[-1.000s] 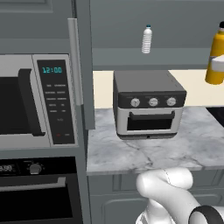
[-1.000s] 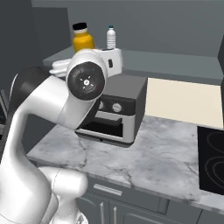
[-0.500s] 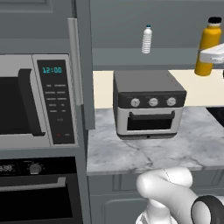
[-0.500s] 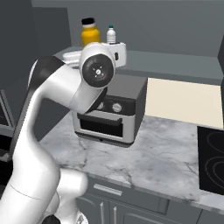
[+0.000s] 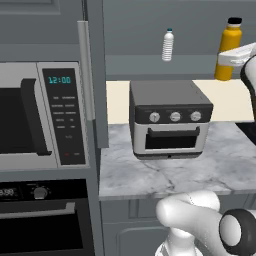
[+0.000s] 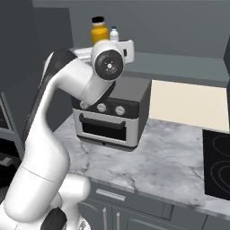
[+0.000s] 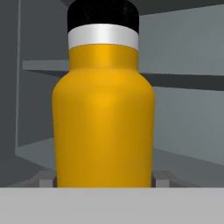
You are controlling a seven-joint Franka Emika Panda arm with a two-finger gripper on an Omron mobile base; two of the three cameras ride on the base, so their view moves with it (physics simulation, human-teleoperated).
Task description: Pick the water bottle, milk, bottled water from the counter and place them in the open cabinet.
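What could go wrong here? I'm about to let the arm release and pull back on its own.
1. The water bottle is held between the gripper fingers; if they drag on retreat, the tall bottle may tip.
2. In the left base view the water bottle is still held in the air in front of the open cabinet shelf, so letting go now could make it fall.
3. Tipping sideways, it might strike the bottled water.

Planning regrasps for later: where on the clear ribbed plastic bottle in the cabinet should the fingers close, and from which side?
Grip the clear ribbed plastic bottle across its straight ribbed body, below the narrow cap, coming level from the cabinet's open front. It stands upright with room on both sides.
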